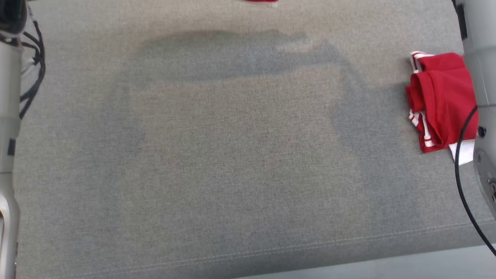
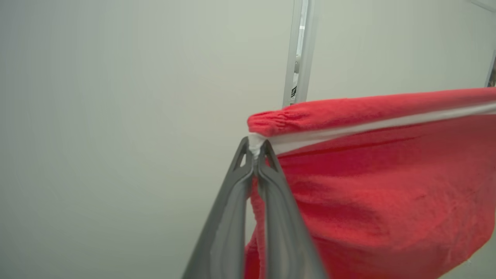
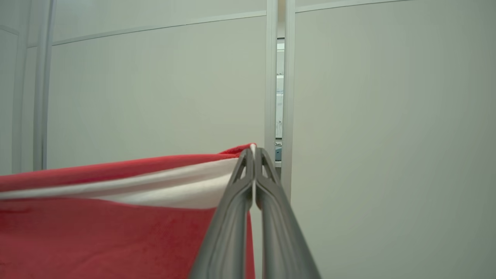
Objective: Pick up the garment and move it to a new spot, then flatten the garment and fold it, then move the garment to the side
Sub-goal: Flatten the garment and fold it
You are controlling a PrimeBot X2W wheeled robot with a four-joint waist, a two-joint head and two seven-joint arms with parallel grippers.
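Holding the garment point(image 2: 387, 186) up in the air between both arms, I see my left gripper point(image 2: 255, 149) pinched tight on one corner of it, the dark tapered fingers meeting on a bunched white band point(image 2: 368, 126). My right gripper point(image 3: 254, 153) is clamped the same way on the opposite corner, fingertips pressed together over the white edge. The cloth is red, soft and fleecy-looking, with a puckered, gathered hem above the band. It stretches fairly taut from one grip to the other and hangs below in a loose sheet against the pale wall panels point(image 3: 155, 97). In the head view, the grey woven surface point(image 1: 232, 155), stitched along its near edge, carries a second red piece point(image 1: 441, 100) with white stripes, folded into a lumpy bundle at the far right beside my right arm's pale casing point(image 1: 478, 46).
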